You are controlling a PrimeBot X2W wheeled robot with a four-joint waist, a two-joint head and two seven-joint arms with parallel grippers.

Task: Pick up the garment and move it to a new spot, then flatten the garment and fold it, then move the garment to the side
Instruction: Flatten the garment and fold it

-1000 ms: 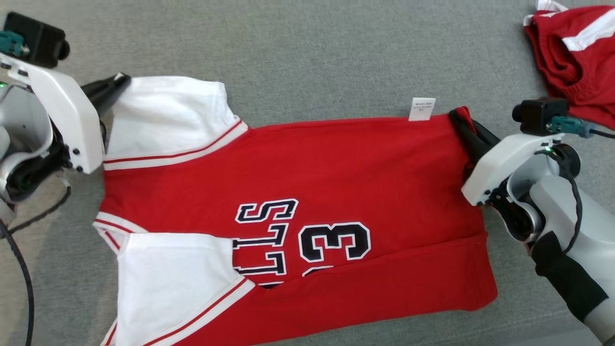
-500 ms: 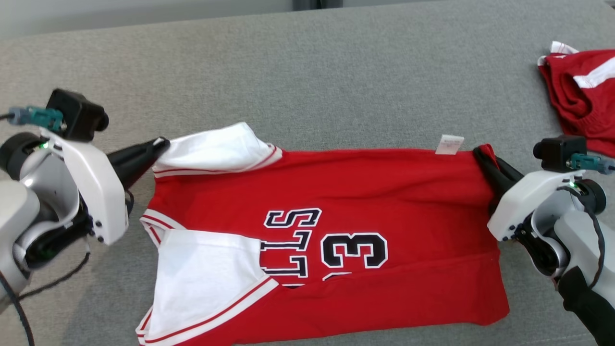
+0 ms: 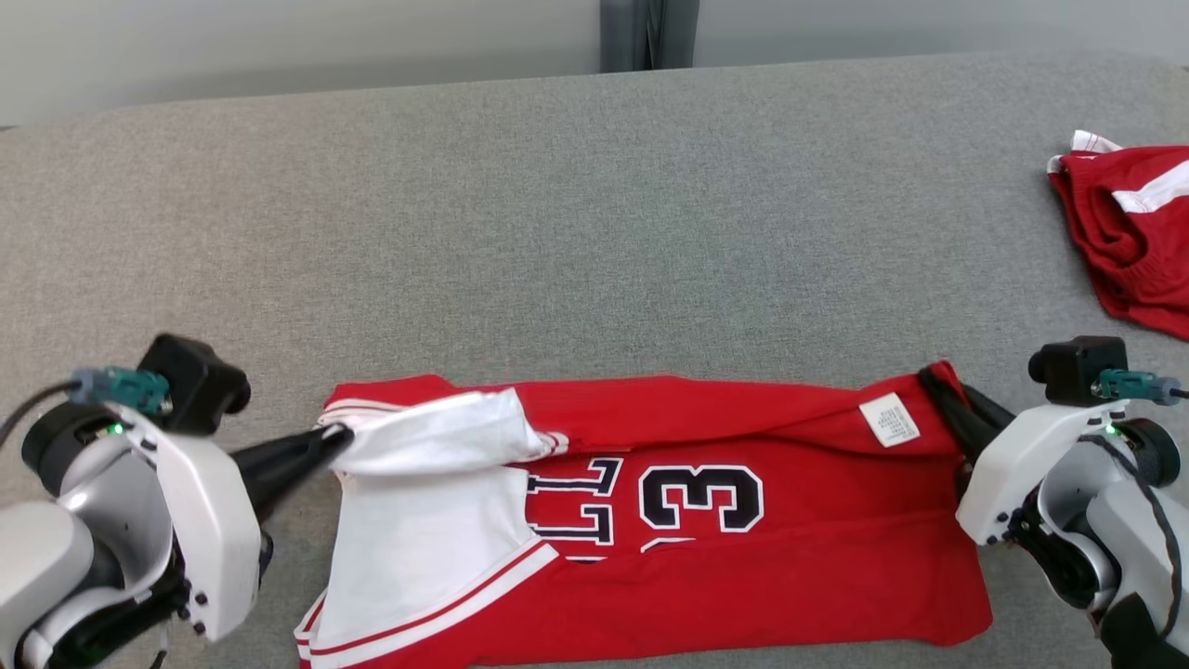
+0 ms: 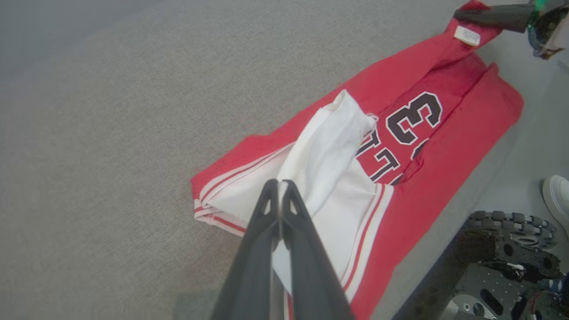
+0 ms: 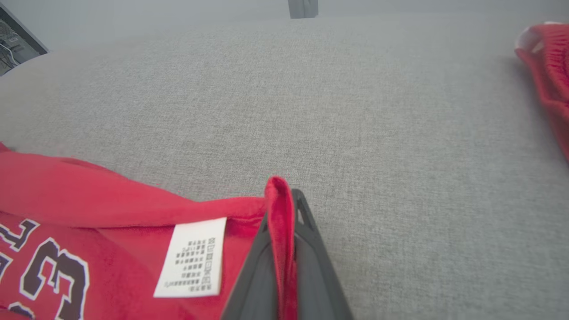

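The garment (image 3: pixel 762 576) is a red jersey with white sleeves and a black number 3, lying across the near part of the grey surface (image 3: pixel 594 232). Its far edge is lifted and folded over toward me, with a white care label (image 3: pixel 889 420) facing up. My left gripper (image 3: pixel 334 437) is shut on the white sleeve (image 3: pixel 437 432) at the jersey's left end, seen also in the left wrist view (image 4: pixel 279 183). My right gripper (image 3: pixel 934 381) is shut on the red hem corner (image 5: pixel 278 195) at the right end.
A second red garment with white stripes (image 3: pixel 1129 242) lies crumpled at the far right of the grey surface. A dark post (image 3: pixel 647 32) stands behind the surface's far edge. A white shoe (image 4: pixel 558 195) and the robot's wheeled base (image 4: pixel 506 266) show below the near edge.
Both grippers have drawn the jersey's far edge toward me, folding it over the front. The head camera has tilted up, showing the surface's far edge.
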